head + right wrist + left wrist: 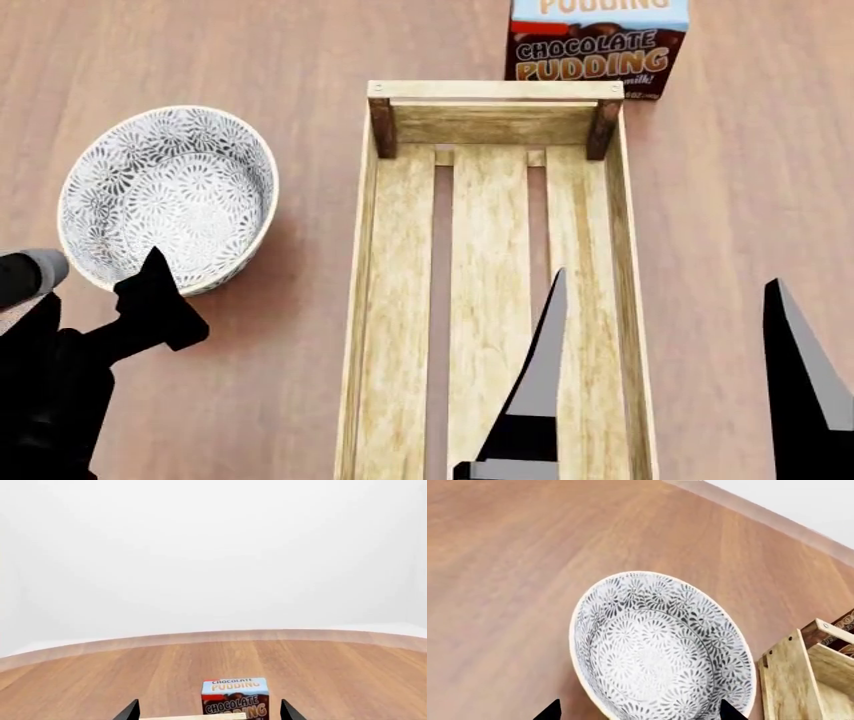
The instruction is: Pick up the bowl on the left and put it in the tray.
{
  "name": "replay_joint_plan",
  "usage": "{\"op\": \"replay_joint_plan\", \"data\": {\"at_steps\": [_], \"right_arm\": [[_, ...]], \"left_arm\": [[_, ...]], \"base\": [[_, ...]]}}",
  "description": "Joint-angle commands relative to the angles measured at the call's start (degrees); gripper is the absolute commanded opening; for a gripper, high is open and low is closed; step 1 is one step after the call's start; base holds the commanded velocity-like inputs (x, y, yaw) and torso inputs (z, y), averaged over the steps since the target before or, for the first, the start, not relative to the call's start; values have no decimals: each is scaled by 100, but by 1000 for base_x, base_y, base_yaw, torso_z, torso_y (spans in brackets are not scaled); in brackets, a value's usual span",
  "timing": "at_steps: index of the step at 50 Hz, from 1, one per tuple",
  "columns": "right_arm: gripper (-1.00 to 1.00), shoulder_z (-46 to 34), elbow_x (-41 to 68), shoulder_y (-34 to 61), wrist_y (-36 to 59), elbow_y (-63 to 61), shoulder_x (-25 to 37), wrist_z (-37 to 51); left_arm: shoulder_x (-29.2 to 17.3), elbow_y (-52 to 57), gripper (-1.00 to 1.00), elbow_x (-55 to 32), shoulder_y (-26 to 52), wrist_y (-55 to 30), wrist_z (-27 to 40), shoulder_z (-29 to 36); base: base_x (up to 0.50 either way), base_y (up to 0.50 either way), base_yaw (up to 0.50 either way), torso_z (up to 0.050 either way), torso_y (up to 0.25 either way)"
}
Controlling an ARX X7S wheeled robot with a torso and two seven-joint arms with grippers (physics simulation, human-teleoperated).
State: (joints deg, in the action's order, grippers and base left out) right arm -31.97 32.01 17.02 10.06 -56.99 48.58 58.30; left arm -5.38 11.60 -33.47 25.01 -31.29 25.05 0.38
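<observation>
I am working the left arm toward the bowl (170,198), which is sitting on the worktop (134,50) just to the left of the tray (363,300), apart from its long side wall. The left claw (639,711) is hanging over the bowl's near rim with its fingers spread; in the left wrist view the two dark tips are straddling the near part of the bowl. The bowl is lying just ahead of the claw, away from me, so I am judging that a short reach forward and down should seat a finger over the rim.

The tray's long axis is running away from me. The right claw (674,380) is hovering open above the tray's near right part, well apart from the bowl, so the left arm is the nearer one.
</observation>
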Motion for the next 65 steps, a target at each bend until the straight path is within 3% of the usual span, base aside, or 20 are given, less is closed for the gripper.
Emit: {"op": "replay_joint_plan", "data": {"at_steps": [1, 22, 65], "right_arm": [[100, 105, -119, 29, -20, -27, -104, -126], [100, 50, -123, 48, -73, -8, -74, -108], [100, 4, -84, 81, -199, 17, -9, -52]], "left_arm": [[184, -467, 100, -211, 98, 232, -236, -196], [187, -1001, 100, -651, 230, 504, -208, -386], [154, -2340, 100, -834, 1163, 874, -87, -118]], "base": [[0, 0, 0, 0, 0], [0, 0, 0, 0, 0], [0, 0, 0, 0, 0]]}}
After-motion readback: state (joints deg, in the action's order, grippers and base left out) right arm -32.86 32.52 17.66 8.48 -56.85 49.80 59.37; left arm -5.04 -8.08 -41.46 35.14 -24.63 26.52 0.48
